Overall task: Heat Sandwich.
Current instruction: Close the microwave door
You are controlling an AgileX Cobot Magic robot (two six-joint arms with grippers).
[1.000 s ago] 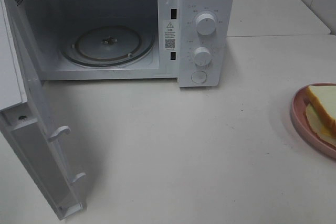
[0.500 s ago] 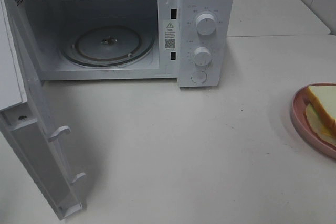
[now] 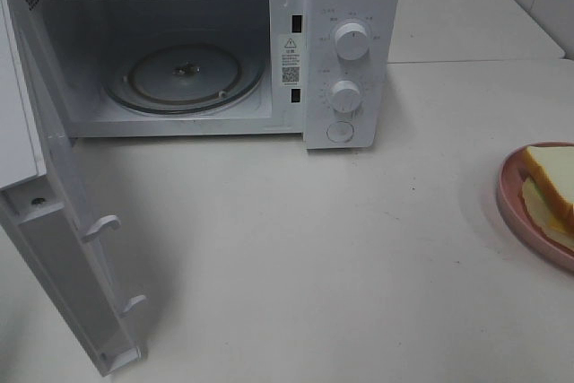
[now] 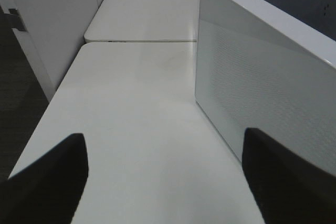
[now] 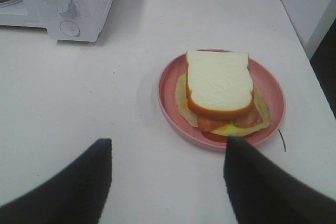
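The sandwich (image 5: 219, 86), pale bread with a tan crust over yellow and red filling, lies on a round pink plate (image 5: 170, 105). In the high view the sandwich (image 3: 554, 177) and the plate (image 3: 513, 208) show only partly at the right edge. My right gripper (image 5: 168, 174) stands open, short of the plate, with nothing between its dark fingers. My left gripper (image 4: 165, 174) is open and empty beside the outer face of the microwave door (image 4: 262, 82). Neither gripper appears in the high view.
The white microwave (image 3: 350, 51) stands at the back left, its door (image 3: 63, 248) swung wide open toward the front. A glass turntable (image 3: 184, 73) lies inside the empty cavity. Two knobs and a button sit on its right panel. The table edge (image 4: 44, 119) drops off left of the door.
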